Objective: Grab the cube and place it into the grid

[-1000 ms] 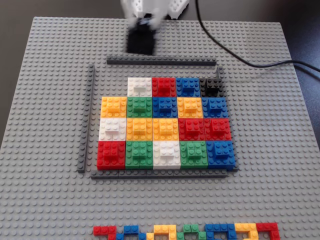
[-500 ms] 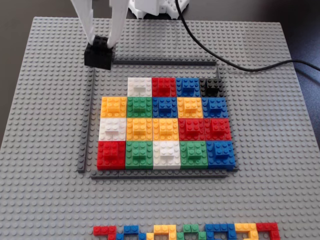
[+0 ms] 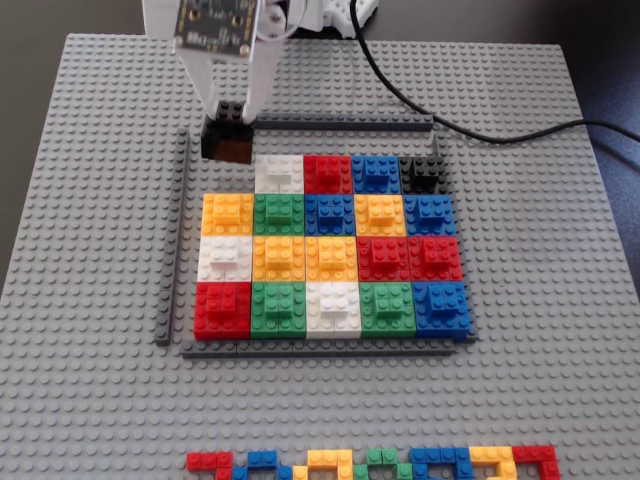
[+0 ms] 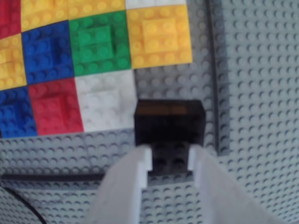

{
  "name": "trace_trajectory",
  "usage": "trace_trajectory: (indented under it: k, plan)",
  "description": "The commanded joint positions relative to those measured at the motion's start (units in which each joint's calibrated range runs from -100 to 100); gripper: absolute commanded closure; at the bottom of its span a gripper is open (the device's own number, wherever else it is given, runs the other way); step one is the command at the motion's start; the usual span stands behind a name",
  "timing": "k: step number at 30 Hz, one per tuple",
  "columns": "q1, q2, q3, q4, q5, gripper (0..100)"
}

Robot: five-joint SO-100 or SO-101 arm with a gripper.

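The cube (image 3: 228, 141) is black and hangs in my gripper (image 3: 230, 122) over the empty far-left corner cell of the grid (image 3: 330, 250), beside the white block (image 3: 279, 172). In the wrist view my white fingers (image 4: 135, 175) are shut on the cube's raised top brick (image 4: 170, 157). The cube's body (image 4: 170, 122) sits just right of the white block (image 4: 105, 101) and short of the yellow block (image 4: 159, 37). My gripper's midpoint in the wrist view (image 4: 170, 156) lies on that raised brick. I cannot tell whether the cube touches the plate.
Dark grey strips frame the grid at left (image 3: 172, 250), back (image 3: 340, 124) and front (image 3: 320, 350). Another black block (image 3: 424, 172) fills the far-right corner cell. A black cable (image 3: 470, 128) crosses the light grey baseplate (image 3: 560, 250). A line of small flat coloured bricks (image 3: 370, 463) lies at the front edge.
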Motion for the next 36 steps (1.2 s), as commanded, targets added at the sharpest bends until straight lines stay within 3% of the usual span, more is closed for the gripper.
trace_trajectory:
  k: [1, 36]
  plan:
    - [-0.56, 0.93, -0.96, -1.15, -0.1, 96]
    - [-1.3, 4.71, -6.22, -1.64, -0.39, 96]
